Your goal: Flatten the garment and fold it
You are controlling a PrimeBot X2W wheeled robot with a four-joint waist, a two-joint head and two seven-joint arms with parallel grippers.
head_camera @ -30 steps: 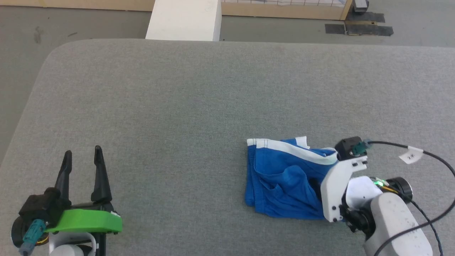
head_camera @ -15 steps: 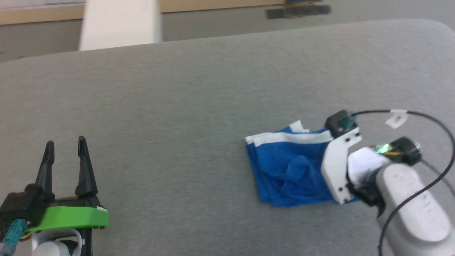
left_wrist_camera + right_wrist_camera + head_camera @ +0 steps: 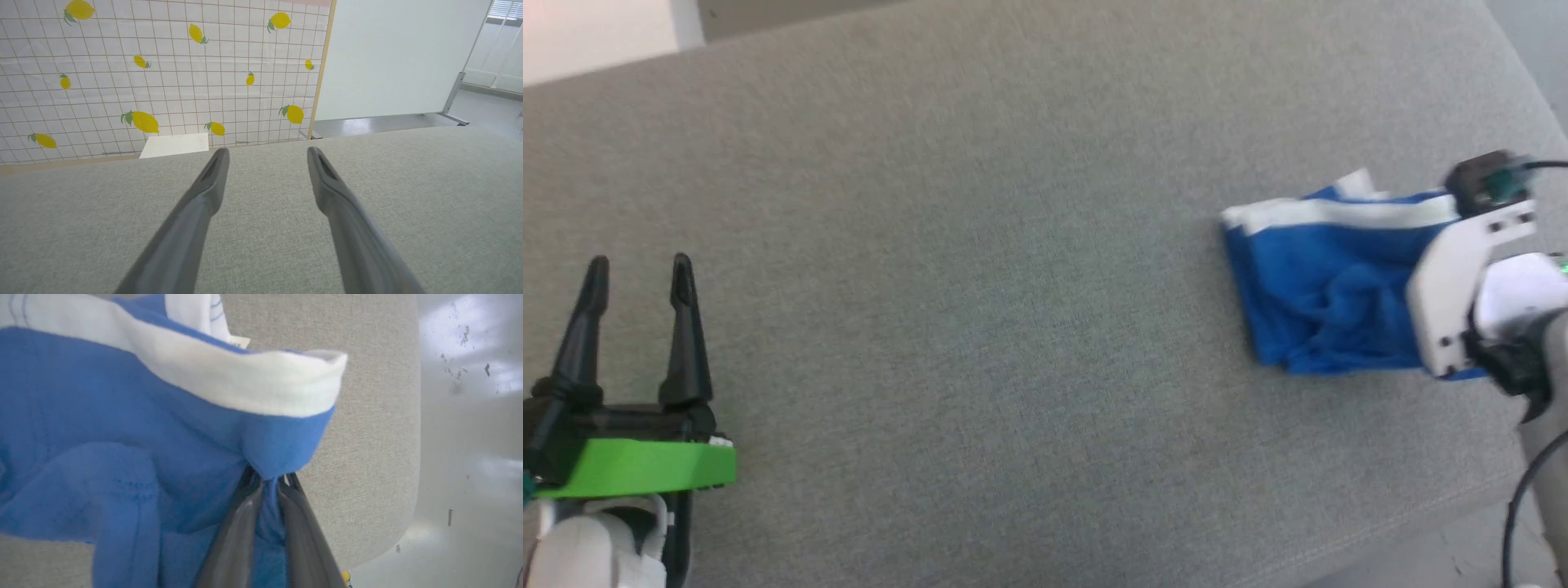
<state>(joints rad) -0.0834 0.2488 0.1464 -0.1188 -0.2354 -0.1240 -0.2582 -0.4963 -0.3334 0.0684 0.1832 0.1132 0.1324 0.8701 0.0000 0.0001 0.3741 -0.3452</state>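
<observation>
Wide bare table [image 3: 980, 327] stretches between the left hand [image 3: 640, 261] and the garment [image 3: 1323, 269] bunched near its right edge.

Bright, even light; soft shadows; head view slightly motion-blurred.

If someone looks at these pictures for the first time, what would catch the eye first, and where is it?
The blue garment, with its white band, stands out at once: it lies crumpled near the right edge of the grey table. The right gripper is shut on a fold of it, shown close up in the right wrist view. At the lower left of the head view, the left gripper stands open and apart from the cloth.
</observation>
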